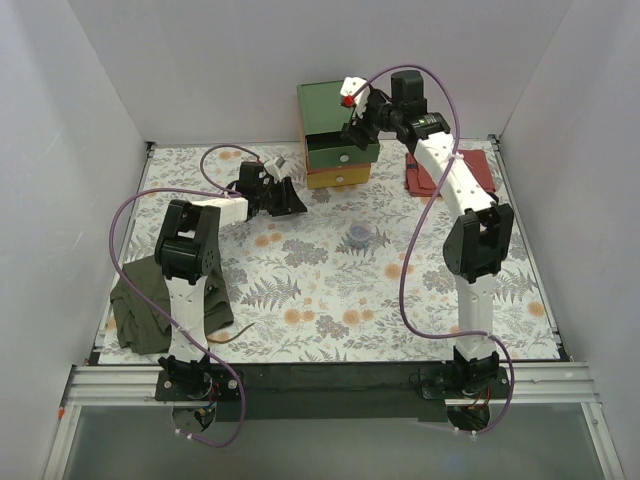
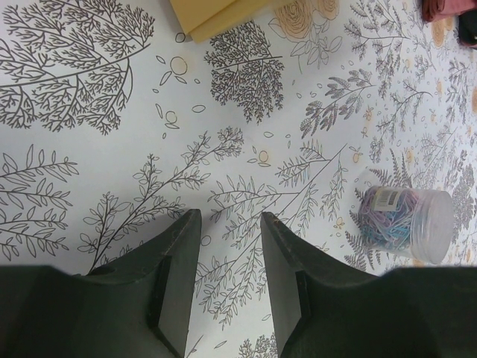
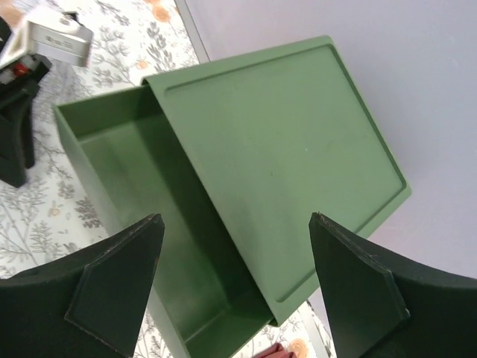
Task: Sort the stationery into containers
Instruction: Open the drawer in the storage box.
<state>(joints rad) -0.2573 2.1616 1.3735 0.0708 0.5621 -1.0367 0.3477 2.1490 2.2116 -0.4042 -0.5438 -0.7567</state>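
- Jar of coloured clips [image 2: 406,224] on the flowered mat [image 2: 112,171], at 4 o'clock from the left claw [image 2: 229,224] in the top view, touching neither claw.
- Fingers of the left claw parted, gripping nothing, over the mat.
- Spread wide and holding nothing: right claw [image 3: 235,224], above the green box [image 3: 283,149] at the mat's 12 o'clock edge.
- Green drawer [image 3: 134,186] pulled out toward 6 o'clock.
- Counted: one jar, one box, one drawer out, two claws, one red cloth [image 1: 470,170] at 2 o'clock, one olive cloth [image 1: 150,310] at 8 o'clock.
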